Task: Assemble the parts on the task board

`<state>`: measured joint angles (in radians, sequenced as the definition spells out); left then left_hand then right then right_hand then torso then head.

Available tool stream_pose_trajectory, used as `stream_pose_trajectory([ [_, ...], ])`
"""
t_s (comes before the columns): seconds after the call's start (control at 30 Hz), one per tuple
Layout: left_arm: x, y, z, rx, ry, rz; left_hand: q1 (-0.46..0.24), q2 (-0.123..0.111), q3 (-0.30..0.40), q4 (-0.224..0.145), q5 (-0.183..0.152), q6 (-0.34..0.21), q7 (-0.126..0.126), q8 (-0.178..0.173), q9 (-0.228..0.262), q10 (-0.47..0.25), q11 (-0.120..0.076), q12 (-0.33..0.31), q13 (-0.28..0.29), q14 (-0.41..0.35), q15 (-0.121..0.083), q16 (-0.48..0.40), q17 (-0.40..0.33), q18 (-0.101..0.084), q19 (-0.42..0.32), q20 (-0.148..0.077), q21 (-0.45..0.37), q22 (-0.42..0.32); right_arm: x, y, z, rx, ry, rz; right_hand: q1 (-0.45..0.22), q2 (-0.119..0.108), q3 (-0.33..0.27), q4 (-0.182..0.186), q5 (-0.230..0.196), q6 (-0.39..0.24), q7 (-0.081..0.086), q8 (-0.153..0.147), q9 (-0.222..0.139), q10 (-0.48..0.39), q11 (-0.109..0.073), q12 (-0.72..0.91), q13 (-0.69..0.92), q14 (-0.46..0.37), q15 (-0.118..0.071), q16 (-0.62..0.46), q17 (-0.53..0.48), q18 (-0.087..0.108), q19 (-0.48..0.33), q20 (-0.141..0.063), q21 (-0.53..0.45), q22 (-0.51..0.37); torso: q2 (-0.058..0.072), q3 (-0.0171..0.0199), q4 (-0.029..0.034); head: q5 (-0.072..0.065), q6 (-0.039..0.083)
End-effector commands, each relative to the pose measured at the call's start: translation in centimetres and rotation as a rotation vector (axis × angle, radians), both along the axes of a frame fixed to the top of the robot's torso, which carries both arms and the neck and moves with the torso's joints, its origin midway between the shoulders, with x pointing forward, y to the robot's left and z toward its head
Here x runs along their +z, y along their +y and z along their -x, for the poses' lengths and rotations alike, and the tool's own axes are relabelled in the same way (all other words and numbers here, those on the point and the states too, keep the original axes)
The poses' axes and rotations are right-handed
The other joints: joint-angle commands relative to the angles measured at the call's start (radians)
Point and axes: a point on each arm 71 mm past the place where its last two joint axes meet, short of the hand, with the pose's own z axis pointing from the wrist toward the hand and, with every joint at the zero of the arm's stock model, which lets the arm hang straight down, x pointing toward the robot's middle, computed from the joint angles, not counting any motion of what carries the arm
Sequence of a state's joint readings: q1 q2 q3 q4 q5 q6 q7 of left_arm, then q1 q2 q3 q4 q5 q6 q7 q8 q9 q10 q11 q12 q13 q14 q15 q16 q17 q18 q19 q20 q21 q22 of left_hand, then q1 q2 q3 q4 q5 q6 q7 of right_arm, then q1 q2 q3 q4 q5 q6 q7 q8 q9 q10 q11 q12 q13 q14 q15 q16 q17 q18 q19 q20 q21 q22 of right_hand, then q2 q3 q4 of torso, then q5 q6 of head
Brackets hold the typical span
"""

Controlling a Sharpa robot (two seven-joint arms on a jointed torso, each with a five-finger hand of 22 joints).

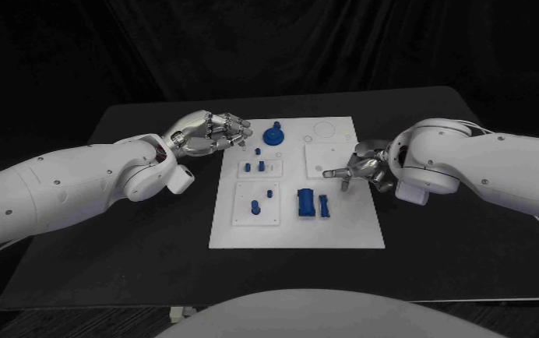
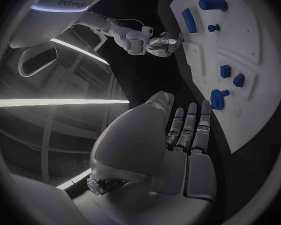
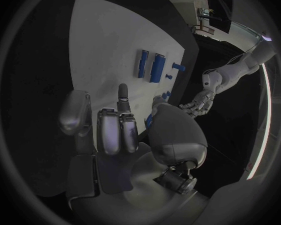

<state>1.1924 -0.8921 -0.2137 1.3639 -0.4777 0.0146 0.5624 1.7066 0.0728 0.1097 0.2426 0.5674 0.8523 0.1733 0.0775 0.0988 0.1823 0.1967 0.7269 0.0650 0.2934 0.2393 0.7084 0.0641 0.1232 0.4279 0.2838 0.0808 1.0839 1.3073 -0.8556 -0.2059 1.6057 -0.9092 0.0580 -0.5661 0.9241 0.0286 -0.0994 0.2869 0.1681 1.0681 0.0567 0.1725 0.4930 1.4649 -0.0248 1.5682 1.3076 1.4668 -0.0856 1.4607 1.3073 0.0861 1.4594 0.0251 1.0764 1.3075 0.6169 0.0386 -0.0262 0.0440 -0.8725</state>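
The white task board point(image 1: 348, 225) lies mid-table. On it are a blue round knobbed part point(image 1: 274, 134), two small blue blocks point(image 1: 255, 167), small pegs point(image 1: 255, 207) and two long blue blocks point(image 1: 305, 202). My left hand point(image 1: 211, 133) hovers at the board's far left edge, close to the knobbed part, and holds nothing; its fingers point(image 2: 189, 127) are loosely extended side by side. My right hand point(image 1: 360, 168) is at the board's right edge with most fingers curled in and one finger point(image 3: 123, 92) stretched over the board point(image 3: 109, 40). It holds nothing.
The black table point(image 1: 135, 244) surrounds the board, with bare surface on both sides and in front. A round outline point(image 1: 325, 129) and a square inset plate point(image 1: 328, 153) mark the board's far right area. The long blue blocks point(image 3: 150, 66) lie nearer to me than my right hand.
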Motion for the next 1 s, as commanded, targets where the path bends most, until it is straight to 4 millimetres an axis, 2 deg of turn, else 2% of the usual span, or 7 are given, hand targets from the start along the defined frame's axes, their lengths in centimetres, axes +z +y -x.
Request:
stream_pose_trajectory([
  [0.03, 0.4, 0.0, 0.2, -0.001, -0.034, 0.037, -0.007, 0.004, 0.003, 0.015, -0.002, 0.003, 0.005, 0.005, 0.002, 0.010, 0.007, 0.001, -0.001, 0.002, 0.005, 0.003, -0.001, -0.016, -0.002, -0.002, 0.006, 0.005, 2.4, -0.1, -0.5, -0.034, -0.325, -0.214, 0.024, 0.019, -0.016, 0.004, 0.046, 0.000, -0.003, 0.023, 0.005, 0.106, 0.003, 0.003, 0.263, 0.056, 0.002, -0.035, 0.032, -0.003, 0.026, -0.001, 0.008, 0.154, -0.001, 0.0003, 0.0002, 0.004, 0.000],
  [0.3, 1.6, -0.1, 1.2, 0.012, -0.150, 0.102, -0.259, 0.045, -0.103, 0.053, -0.135, -0.011, 0.015, -0.003, -0.003, 0.044, 0.010, 0.000, -0.003, -0.047, -0.022, -0.024, -0.003, 0.005, -0.009, 0.000, -0.011, -0.009, 7.5, -2.0, 0.7, -0.051, -0.809, -0.777, 0.041, 0.103, -0.130, 0.005, 0.005, -0.058, 0.045, 0.042, -0.052, -0.405, 0.050, -0.843, -0.445, -0.248, 0.067, -0.832, -0.729, 0.087, -0.267, 0.051, -0.826, -0.149, 0.000, 0.0001, 0.0006, -0.002, 0.000],
  [0.37, 2.0, -0.2, 1.5, 0.015, -0.175, 0.121, -0.311, 0.052, -0.158, 0.051, -0.149, -0.019, 0.018, -0.004, -0.004, 0.040, -0.011, -0.031, -0.004, -0.127, -0.044, -0.125, -0.007, 0.009, -0.072, -0.001, -0.020, -0.034, 8.0, -2.3, 0.8, -0.039, -0.829, -0.879, 0.083, 0.115, -0.155, -0.004, 0.023, -0.098, 0.086, 0.021, -0.104, -0.570, 0.132, -1.052, -0.598, -0.402, 0.147, -1.055, -0.846, 0.069, -0.401, 0.119, -0.985, -0.285, -0.001, -0.0001, 0.0003, 0.002, 0.000],
  [0.47, 2.5, -0.1, 1.8, 0.030, -0.201, 0.148, -0.346, 0.067, -0.221, 0.051, -0.177, -0.039, 0.005, -0.011, -0.007, 0.018, -0.033, -0.091, -0.005, -0.242, -0.079, -0.355, -0.025, -0.008, -0.256, 0.002, -0.028, -0.227, 8.2, -2.4, 0.7, -0.014, -0.818, -0.977, 0.121, 0.114, -0.192, 0.003, -0.011, -0.245, 0.021, -0.068, -0.190, -0.909, 0.238, -1.291, -0.806, -0.819, 0.282, -1.322, -1.017, -0.004, -0.869, 0.203, -0.972, -0.535, -0.002, -0.0003, 0.0002, 0.008, 0.000],
  [0.6, 3.3, 0.0, 2.1, 0.059, -0.220, 0.199, -0.410, 0.069, -0.306, 0.050, -0.237, -0.247, -0.044, -0.027, -0.044, -0.090, -0.099, -0.291, -0.020, -0.300, -0.157, -0.610, -0.050, 0.005, -0.363, -0.025, -0.043, -0.528, 8.1, -2.2, 0.4, 0.014, -0.791, -1.056, 0.132, 0.121, -0.217, 0.004, -0.039, -0.409, -0.054, -0.106, -0.282, -1.245, 0.122, -1.408, -0.998, -1.328, 0.250, -1.418, -1.228, -0.026, -1.434, 0.269, -1.062, -1.211, -0.004, -0.0003, -0.0013, 0.009, 0.000],
  [0.77, 3.7, -0.1, 2.1, 0.076, -0.242, 0.229, -0.466, 0.082, -0.368, 0.050, -0.318, -0.512, -0.145, -0.044, -0.064, -0.174, -0.163, -0.466, -0.034, -0.295, -0.207, -0.693, -0.061, 0.020, -0.419, -0.038, -0.064, -0.868, 7.4, -2.0, 0.3, 0.030, -0.782, -1.099, 0.132, 0.096, -0.191, 0.005, -0.041, -0.788, -0.182, -0.139, -0.426, -1.418, 0.013, -1.470, -1.187, -1.451, 0.201, -1.448, -1.294, -0.017, -1.451, 0.269, -1.070, -1.262, -0.013, 0.0012, -0.0043, 0.003, 0.000],
  [1.0, 3.7, -0.4, 1.9, 0.077, -0.241, 0.235, -0.473, 0.084, -0.377, 0.049, -0.342, -0.586, -0.200, -0.048, -0.068, -0.183, -0.183, -0.521, -0.039, -0.293, -0.194, -0.708, -0.064, 0.038, -0.422, -0.023, -0.066, -0.910, 6.2, -2.3, 0.4, 0.020, -0.763, -1.108, 0.128, 0.094, -0.174, 0.006, -0.036, -0.851, -0.191, -0.145, -0.459, -1.437, 0.025, -1.467, -1.230, -1.461, 0.210, -1.452, -1.302, -0.014, -1.453, 0.268, -1.071, -1.275, -0.020, 0.0096, -0.0117, -0.001, 0.000],
])
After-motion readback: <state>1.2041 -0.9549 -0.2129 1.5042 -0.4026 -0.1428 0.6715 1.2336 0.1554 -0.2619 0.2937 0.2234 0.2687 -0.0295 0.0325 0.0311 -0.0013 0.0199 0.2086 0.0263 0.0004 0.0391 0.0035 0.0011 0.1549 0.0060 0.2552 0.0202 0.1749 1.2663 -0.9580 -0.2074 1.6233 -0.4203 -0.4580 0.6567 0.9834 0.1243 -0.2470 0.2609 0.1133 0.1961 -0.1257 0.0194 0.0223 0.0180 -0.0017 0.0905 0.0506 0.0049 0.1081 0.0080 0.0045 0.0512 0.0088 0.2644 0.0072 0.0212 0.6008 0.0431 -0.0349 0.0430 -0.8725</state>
